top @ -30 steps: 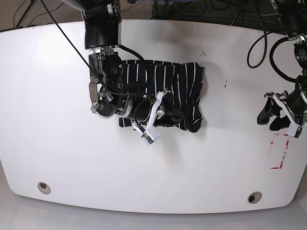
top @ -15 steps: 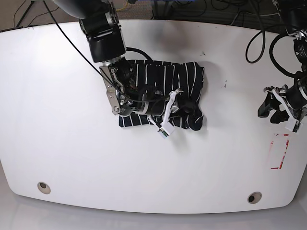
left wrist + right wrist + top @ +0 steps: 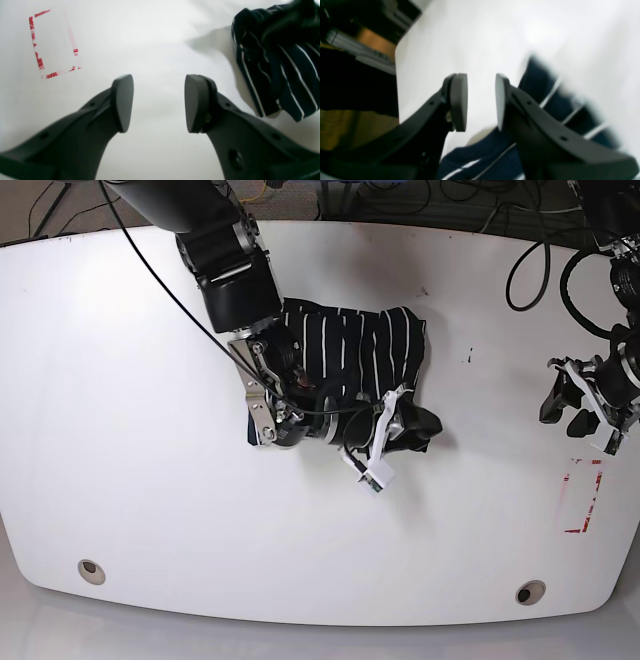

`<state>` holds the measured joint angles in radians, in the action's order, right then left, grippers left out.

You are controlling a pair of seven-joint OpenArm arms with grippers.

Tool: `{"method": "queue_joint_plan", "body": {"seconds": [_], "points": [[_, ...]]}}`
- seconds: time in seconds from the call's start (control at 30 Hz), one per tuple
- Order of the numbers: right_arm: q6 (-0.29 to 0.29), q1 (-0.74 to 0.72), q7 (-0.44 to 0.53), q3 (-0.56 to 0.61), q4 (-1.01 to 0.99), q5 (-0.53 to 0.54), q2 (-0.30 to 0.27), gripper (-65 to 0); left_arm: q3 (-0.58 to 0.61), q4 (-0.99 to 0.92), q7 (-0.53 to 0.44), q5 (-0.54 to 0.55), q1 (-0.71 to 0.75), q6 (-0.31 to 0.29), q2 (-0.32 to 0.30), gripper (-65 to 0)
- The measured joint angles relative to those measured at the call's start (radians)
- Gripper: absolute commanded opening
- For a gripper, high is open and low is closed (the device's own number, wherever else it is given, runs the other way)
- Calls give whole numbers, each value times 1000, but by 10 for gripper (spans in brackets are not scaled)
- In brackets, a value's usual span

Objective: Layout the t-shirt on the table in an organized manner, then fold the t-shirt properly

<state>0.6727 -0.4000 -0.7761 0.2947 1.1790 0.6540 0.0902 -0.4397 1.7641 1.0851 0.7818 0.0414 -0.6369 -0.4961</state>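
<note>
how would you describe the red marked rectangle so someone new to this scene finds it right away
Start from the big white table and go to its edge on the base view's right, just below the left gripper. The red-marked rectangle is a faint, broken outline painted flat on the surface. It is the only red thing there, far from the striped t-shirt.

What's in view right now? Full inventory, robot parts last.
t-shirt: one, black with thin white stripes, bunched in a heap at table centre, under the right arm.
table: one, glossy white, fills the base view.
round holes: two, metal-ringed, near the front edge, one toward each corner.
red-marked rectangle: one, on the table just in front of the left claw.
cables: several, dark, on the floor behind the table.
right claw: one, black, well above the t-shirt's front right corner, jaws apart, nothing between its pads in the wrist view.
left claw: one, black, off to the side away from the shirt, open and empty.
</note>
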Motion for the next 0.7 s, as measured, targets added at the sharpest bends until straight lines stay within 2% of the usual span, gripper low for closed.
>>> {"method": "queue_joint_plan", "body": {"seconds": [0.17, 0.27, 0.5, 0.63, 0.7], "points": [[5, 3, -84, 0, 161, 5, -77, -469, 57, 1, 0, -4, 0, -54, -7, -344], [3, 26, -101, -6, 261, 0, -144, -469, 139, 11, 3, -4, -2, -57, -5, -344], [6, 105, -100, -5, 407, 3, -299, -469, 293, 61, -2, -2, -3, -60, 92, -344], [4, 142, -80, -5, 410, -12, -364, -469, 383, 60, -3, -13, -4, 5, 126, -346], [4, 162, -44, -6, 409, -14, -391, -469, 448, 59, -2, -82, -9, 43, 143, -349]]}}
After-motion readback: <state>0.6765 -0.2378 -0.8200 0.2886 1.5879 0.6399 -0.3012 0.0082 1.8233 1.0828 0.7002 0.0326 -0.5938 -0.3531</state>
